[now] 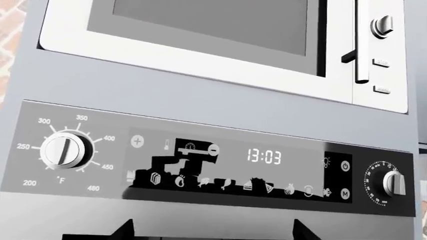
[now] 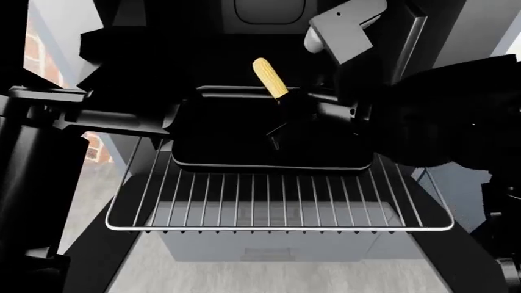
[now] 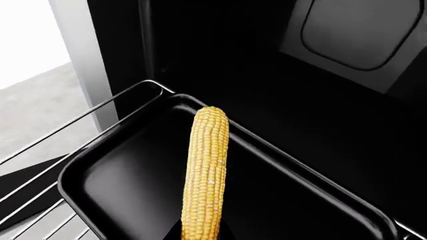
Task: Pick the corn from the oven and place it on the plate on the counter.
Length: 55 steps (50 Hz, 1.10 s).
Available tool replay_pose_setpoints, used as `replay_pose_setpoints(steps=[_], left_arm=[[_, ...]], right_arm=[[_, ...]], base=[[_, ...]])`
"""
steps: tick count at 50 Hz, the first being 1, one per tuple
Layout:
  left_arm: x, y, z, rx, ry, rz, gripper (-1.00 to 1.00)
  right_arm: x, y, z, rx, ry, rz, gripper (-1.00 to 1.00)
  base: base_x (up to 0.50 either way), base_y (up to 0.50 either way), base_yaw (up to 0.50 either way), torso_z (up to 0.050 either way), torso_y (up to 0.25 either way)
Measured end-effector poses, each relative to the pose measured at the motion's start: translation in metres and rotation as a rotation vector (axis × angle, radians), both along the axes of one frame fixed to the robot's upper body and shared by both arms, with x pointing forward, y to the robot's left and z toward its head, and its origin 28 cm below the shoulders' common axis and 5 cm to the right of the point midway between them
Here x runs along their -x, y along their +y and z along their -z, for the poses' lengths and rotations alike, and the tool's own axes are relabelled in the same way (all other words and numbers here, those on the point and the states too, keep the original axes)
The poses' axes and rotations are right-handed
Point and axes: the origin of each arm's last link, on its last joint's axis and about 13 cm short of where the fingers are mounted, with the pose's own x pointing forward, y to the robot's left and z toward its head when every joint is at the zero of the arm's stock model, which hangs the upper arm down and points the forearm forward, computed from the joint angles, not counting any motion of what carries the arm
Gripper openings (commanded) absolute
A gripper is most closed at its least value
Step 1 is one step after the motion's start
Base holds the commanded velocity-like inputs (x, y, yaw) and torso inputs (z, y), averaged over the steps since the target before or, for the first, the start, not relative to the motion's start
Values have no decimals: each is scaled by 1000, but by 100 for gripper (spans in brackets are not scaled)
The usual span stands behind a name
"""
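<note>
- The corn (image 2: 269, 77) is gripped at its thick end by the right hand (image 2: 281, 105), with the tapered tip pointing up and away from that hand. It stands clear above the black tray (image 3: 133, 170), touching nothing else. Holding it by one end leaves most of the cob free to be laid down on a flat surface later.
- In the right wrist view the corn (image 3: 205, 170) rises straight out from between the fingers, whose dark tips barely show at the cob's base. The cob sits centred in the grip, so it looks unlikely to swing.
- Directly below the right hand lies the tray, empty, resting on the silver wire rack (image 2: 277, 201). The rack is drawn out toward the robot, which probably made the reach into the oven (image 2: 244, 43) easier.
- Behind the hand is the dark oven cavity; the cob is lifted high enough to pass over the tray's rim on the way out.
- The left hand shows as a dark shape at the left of the head view. Its wrist camera faces the control panel (image 1: 207, 160), well away from the corn, so I cannot tell its state.
- Neither the plate nor the desk is in view, so carrying the corn out and placing it is not yet done.
</note>
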Motion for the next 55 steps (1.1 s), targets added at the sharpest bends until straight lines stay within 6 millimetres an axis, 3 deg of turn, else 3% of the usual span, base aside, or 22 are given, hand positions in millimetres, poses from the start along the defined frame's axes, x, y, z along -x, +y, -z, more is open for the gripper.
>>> replay_pose_setpoints(steps=[16, 35, 55], left_arm=[[-1, 0, 1, 0, 0, -3, 100], [-2, 0, 2, 13, 10, 18, 100], [-4, 1, 3, 44, 39, 50, 100]], right_arm=[[37, 3, -17, -28, -106, -13, -100], [63, 2, -18, -44, -147, -17, -100], [68, 2, -17, -53, -153, -21, -100]], base=[[0, 0, 0, 0, 0], [0, 0, 0, 0, 5], [0, 0, 0, 0, 250]])
